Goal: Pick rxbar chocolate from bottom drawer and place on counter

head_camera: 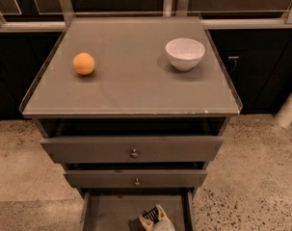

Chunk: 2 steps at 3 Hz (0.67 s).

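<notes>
The gripper (153, 217) is rising from the bottom drawer (112, 211), its jaws clamping the rxbar chocolate (150, 213).

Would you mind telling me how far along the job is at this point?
Done: the bottom drawer stands open. In hand: the gripper is rising from it, holding a dark striped object that may be the rxbar chocolate. Left: lifting it out and placing it on the counter.
</notes>
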{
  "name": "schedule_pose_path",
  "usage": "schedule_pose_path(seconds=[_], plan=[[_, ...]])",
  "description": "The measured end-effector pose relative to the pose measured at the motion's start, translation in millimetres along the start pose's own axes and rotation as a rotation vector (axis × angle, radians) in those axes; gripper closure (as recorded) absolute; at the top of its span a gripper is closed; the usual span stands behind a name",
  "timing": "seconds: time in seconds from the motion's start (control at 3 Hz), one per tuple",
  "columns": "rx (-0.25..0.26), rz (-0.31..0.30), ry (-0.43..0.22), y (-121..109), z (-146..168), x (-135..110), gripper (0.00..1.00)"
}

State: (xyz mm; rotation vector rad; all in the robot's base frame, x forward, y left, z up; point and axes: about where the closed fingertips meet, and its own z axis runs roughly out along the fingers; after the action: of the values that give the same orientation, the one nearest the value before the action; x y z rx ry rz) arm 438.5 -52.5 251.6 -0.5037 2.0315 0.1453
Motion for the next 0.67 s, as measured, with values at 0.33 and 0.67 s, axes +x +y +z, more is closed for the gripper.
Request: schedule_pose_path(seconds=[0.33,0.67], plan=[[0.041,0.004,-0.078,-47.3,-57.2,-24.5,1.00],[0.089,0.015,-0.078,-72.3,-75.4,-18.9,1.00]])
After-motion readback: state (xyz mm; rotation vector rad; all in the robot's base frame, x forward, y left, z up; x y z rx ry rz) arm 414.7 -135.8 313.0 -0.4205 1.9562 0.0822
